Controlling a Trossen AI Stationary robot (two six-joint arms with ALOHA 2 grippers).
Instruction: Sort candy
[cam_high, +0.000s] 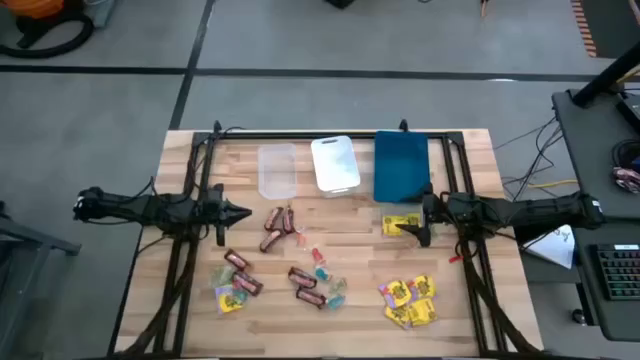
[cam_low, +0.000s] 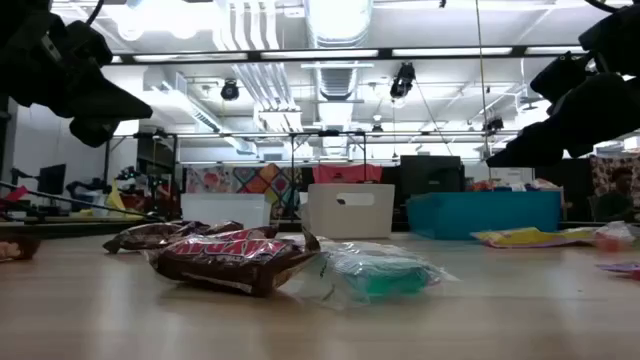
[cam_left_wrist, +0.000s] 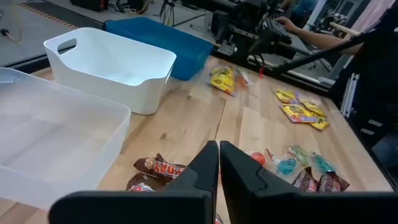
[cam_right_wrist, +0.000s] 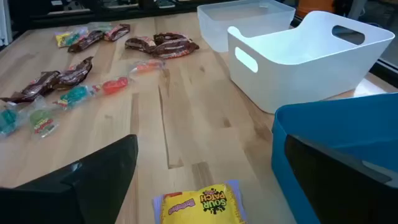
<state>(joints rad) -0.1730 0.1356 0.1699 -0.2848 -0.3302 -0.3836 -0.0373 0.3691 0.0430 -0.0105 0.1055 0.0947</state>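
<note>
Candy lies scattered on the wooden table: dark red-brown mini bars (cam_high: 274, 226), teal and red translucent pieces (cam_high: 322, 265) and a heap of yellow packets (cam_high: 410, 300). One yellow packet (cam_right_wrist: 199, 204) lies flat on the table by the blue tray (cam_high: 401, 167). My right gripper (cam_right_wrist: 211, 180) hovers over that packet, open wide, one finger on either side and touching nothing. My left gripper (cam_left_wrist: 219, 163) is shut and held above the table left of the bars (cam_left_wrist: 158, 168), holding nothing.
Three trays stand in a row at the far side: clear (cam_high: 277, 170), white (cam_high: 335, 163) and blue. More bars (cam_high: 240, 275) and a yellow packet (cam_high: 230, 300) lie near the front left. Bare wood shows between the trays and the candy.
</note>
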